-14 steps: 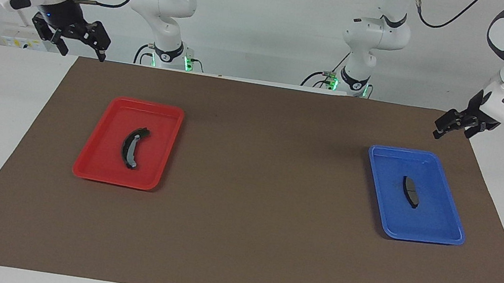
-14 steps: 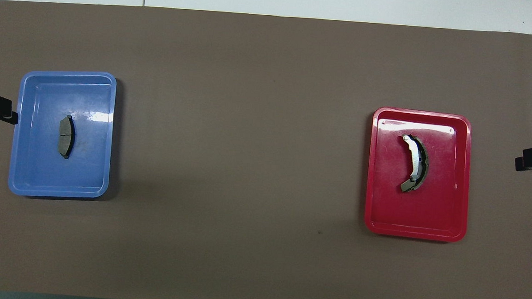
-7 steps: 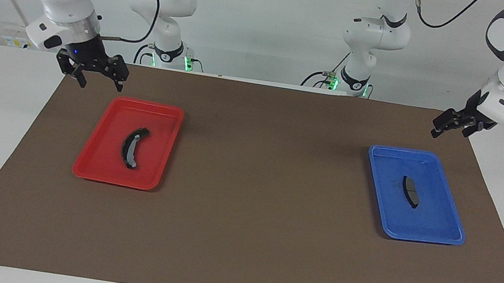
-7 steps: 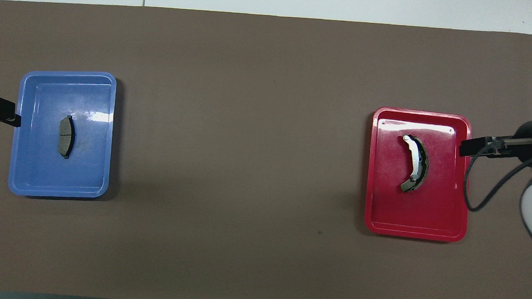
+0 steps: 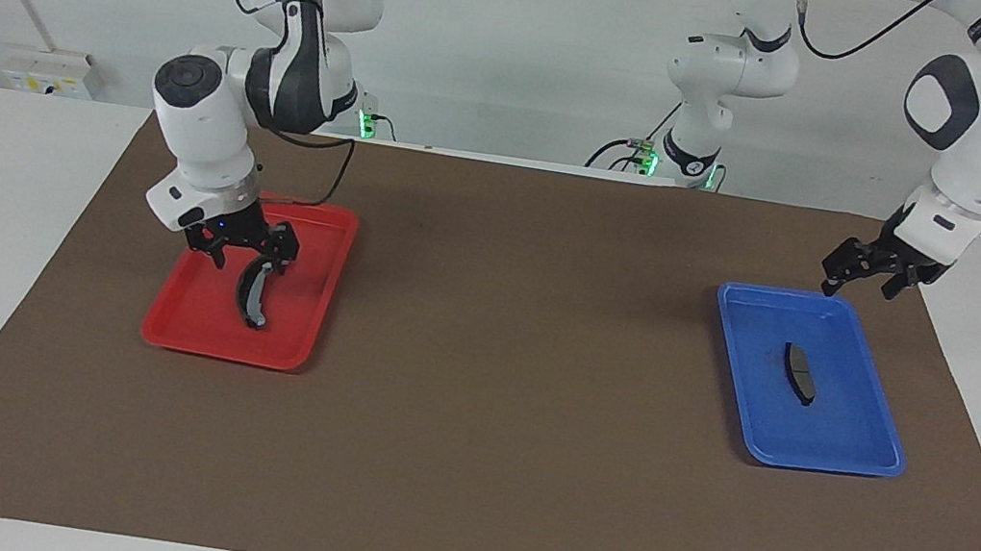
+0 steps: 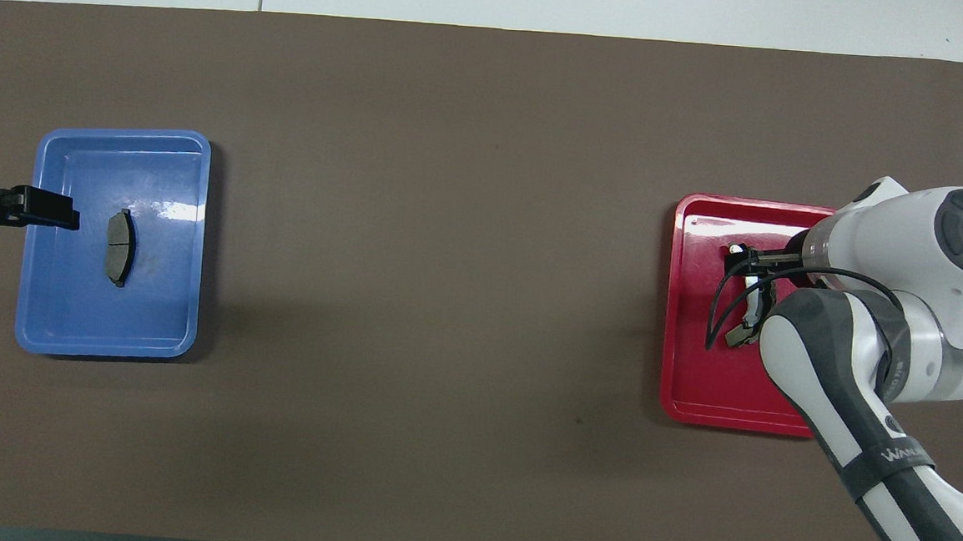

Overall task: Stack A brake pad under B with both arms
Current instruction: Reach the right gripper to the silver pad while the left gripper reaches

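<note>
B (image 5: 254,291) lies in the red tray (image 5: 299,354), directly under the right gripper (image 5: 242,248), whose open fingers straddle its upper end; its long axis runs away from the robots; A brake pad (image 5: 800,372) lies in the blue tray (image 5: 852,456), below and apart from the left gripper (image 5: 860,274), fingers spread.

The right arm bends down steeply from its base, and the right gripper (image 5: 243,250) hangs low with fingers spread, toward the right arm's end of the table. The left gripper (image 5: 860,272) hangs higher near the table's corner at the left arm's end, pointing straight down, fingers apart.
</note>
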